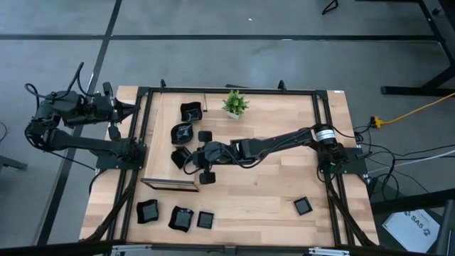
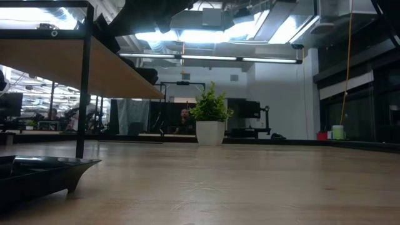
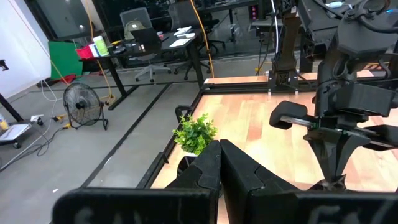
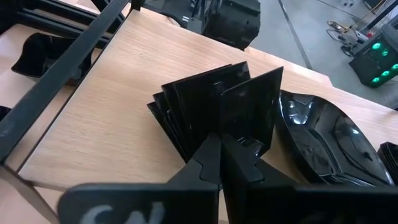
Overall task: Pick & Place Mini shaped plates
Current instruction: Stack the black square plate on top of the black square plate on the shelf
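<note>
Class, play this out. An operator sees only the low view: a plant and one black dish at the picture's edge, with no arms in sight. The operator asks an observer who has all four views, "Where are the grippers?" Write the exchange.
Observer: The right gripper is shut, with its tips at a fanned stack of square plates, left of the table's middle.
Operator: And the left?
Observer: The left gripper is shut, off the table's left edge.
Operator: Any single plates?
Observer: Four lie along the edge far from the plant: three together and one apart.
</note>
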